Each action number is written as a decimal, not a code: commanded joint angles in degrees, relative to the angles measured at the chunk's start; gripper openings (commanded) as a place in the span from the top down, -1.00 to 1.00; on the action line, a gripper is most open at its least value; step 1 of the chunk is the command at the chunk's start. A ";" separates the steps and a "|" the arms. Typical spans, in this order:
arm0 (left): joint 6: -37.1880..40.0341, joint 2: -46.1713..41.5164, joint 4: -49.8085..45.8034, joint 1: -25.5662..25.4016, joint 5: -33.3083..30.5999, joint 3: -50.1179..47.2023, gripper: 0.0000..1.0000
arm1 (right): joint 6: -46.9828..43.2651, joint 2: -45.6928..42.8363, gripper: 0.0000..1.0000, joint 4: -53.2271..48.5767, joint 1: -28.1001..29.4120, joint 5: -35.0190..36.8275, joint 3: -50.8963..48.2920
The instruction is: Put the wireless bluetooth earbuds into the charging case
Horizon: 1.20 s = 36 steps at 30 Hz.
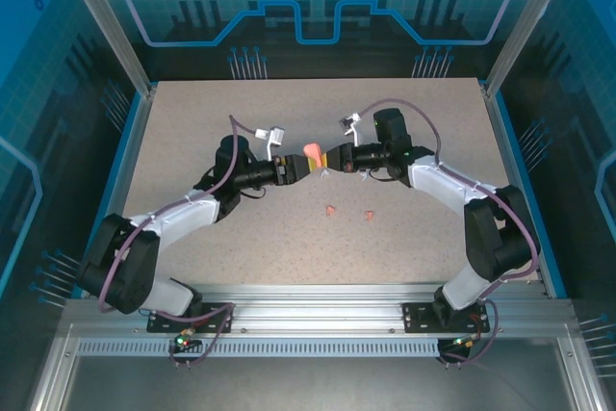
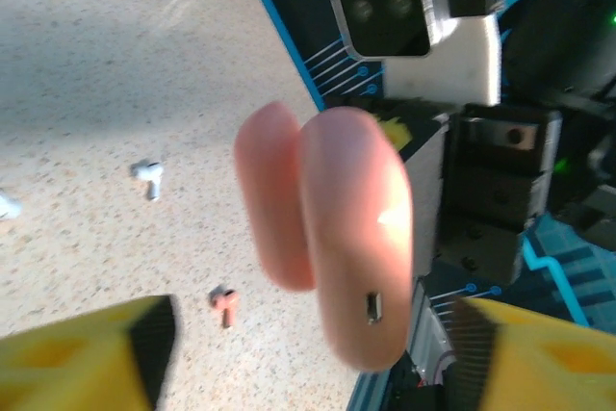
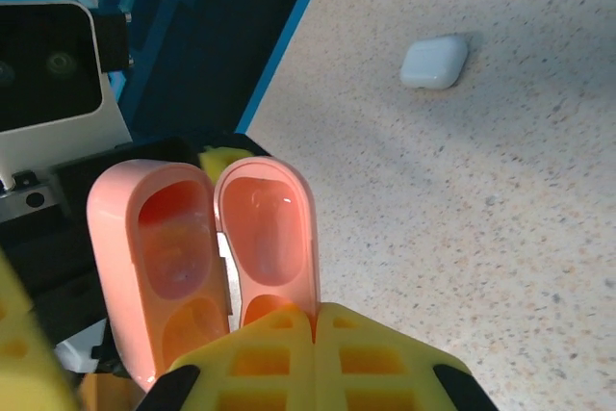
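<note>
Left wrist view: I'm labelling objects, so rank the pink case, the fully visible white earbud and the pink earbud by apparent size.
1. pink case: largest by far, but also nearest the camera.
2. white earbud and pink earbud: look alike, so unranked.

Even overhead light with soft shadows; some close things blur in the wrist views.

From above, the table [image 1: 192,141] is bright and evenly lit, its blue surround is dim, and the arms cast only faint, soft-edged shadows. In the left wrist view the pink case [image 2: 356,247] is fairly sharp, with a small white glare at its 3 o'clock side. The left fingers [image 2: 77,358] at 7 and 5 o'clock are blurred, a broad grey shadow lies at 10 o'clock, and the white earbud [image 2: 147,177] at 9 o'clock is sharper. In the right wrist view the pink case is crisp and glossy, the right fingers [image 3: 318,363] at 6 o'clock are brightly lit, and the white case [image 3: 435,62] at 1 o'clock sits in cooler shade.
</note>
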 commanded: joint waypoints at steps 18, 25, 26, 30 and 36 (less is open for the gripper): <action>36.18 10.22 -63.82 6.97 17.16 41.17 -0.97 | -39.15 -0.99 1.00 -29.84 -0.29 16.38 16.66; 45.39 19.70 -77.75 6.92 22.19 50.81 -0.86 | -43.81 0.10 1.00 -34.74 -0.29 15.05 19.47; 46.18 20.80 -78.91 6.94 22.66 51.57 -0.83 | -44.18 0.31 1.00 -35.16 -0.24 14.72 19.82; 47.84 23.70 -81.04 6.80 24.43 52.92 -0.67 | -44.08 0.59 1.00 -35.04 0.10 13.41 19.89; 48.09 25.59 -80.64 4.76 24.70 53.14 -0.54 | -44.15 1.24 1.00 -34.93 1.44 13.82 20.02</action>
